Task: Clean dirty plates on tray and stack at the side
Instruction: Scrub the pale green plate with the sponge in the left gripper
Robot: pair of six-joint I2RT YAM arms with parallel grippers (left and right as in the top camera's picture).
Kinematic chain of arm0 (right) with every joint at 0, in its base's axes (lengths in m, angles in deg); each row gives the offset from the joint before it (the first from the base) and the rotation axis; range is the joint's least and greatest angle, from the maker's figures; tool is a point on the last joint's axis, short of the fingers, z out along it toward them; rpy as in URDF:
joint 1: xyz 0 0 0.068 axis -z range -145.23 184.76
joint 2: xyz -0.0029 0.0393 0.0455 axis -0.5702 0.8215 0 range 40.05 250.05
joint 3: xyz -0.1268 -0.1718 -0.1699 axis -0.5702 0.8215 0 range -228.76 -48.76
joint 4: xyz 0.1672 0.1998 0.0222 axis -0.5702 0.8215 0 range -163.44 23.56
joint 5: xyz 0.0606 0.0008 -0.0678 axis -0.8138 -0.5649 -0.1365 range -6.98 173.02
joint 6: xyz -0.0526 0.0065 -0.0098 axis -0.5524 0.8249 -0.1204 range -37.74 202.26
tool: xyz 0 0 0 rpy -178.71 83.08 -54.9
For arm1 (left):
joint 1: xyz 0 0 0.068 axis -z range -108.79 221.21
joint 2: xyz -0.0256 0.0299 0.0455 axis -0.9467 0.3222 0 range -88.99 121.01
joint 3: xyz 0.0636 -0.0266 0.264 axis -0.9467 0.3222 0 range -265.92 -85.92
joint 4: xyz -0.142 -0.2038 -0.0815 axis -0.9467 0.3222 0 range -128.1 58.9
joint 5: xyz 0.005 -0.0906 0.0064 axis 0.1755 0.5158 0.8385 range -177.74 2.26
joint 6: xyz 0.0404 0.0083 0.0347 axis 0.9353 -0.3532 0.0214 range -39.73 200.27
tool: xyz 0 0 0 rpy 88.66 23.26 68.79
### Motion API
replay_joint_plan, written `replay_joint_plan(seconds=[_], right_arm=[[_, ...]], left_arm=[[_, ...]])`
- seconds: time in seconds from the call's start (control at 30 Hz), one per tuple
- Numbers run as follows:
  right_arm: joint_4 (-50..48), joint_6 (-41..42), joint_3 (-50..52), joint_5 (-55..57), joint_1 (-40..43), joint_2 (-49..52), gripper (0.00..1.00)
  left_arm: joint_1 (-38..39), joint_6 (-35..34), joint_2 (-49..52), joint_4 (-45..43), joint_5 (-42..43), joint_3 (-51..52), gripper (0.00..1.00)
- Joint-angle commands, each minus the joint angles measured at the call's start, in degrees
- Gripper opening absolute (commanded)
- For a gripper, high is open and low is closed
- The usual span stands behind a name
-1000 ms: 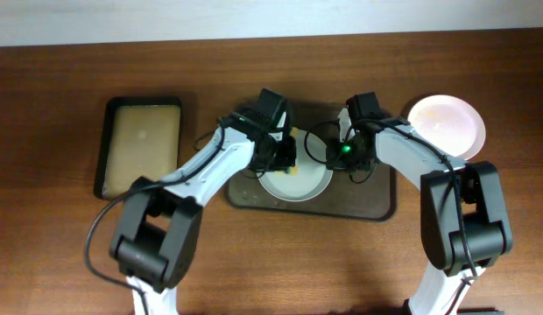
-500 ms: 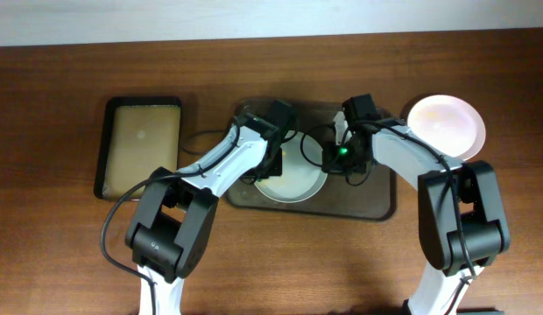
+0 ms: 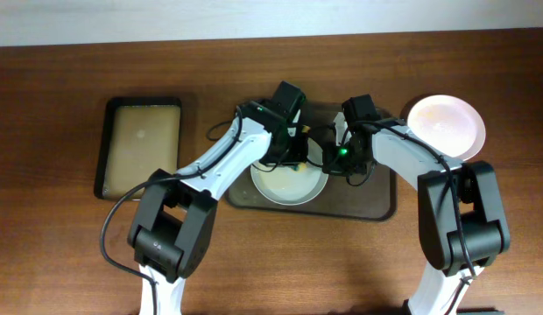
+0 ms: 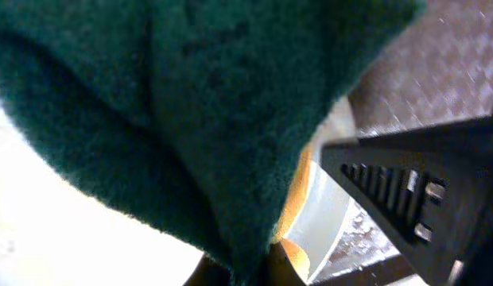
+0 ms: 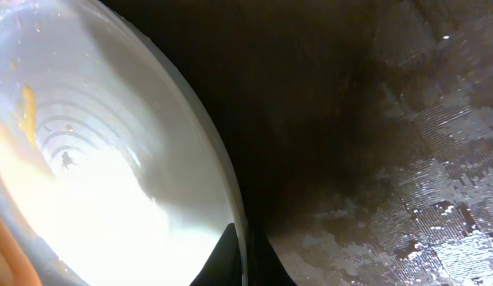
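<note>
Scrubbing looks underway: the left fingers [image 4: 405,191] grip a green cloth [image 4: 191,119] against the plate [image 3: 289,182], while the right fingers [image 5: 224,256] pinch its rim, likely steadying it on the tray [image 3: 368,206].

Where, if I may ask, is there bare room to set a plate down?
The table is bare left of the black tray. The right end of the brown tray is bare too. Its middle is crowded around the plate.

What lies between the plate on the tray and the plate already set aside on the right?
No loose object shows there. The tray plate must clear the raised rim of the tray, and the right arm crosses that stretch toward the side plate. The left gripper holds a green cloth over the tray plate.
</note>
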Motion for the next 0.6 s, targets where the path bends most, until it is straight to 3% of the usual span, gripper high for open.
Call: replay_joint_plan(seconds=[0.0,0.17,0.4,0.57], right_arm=[[0.50,0.07,0.35,4.35,0.59,1.27,0.04],[0.96,0.07,0.02,4.37,0.59,1.27,0.04],[1.38,-0.17,0.00,4.39,0.59,1.27,0.04],[1.99,-0.90,-0.02,4.35,0.59,0.96,0.04]], left_arm=[[-0.11,1.16,1.44,-2.73,2.38,4.44,0.00],[0.04,1.16,2.75,-8.11,-1.25,9.27,0.00],[-0.24,-0.70,2.62,0.55,-37.33,9.44,0.00],[-2.16,-1.95,0.00,2.91,-38.88,6.56,0.00]])
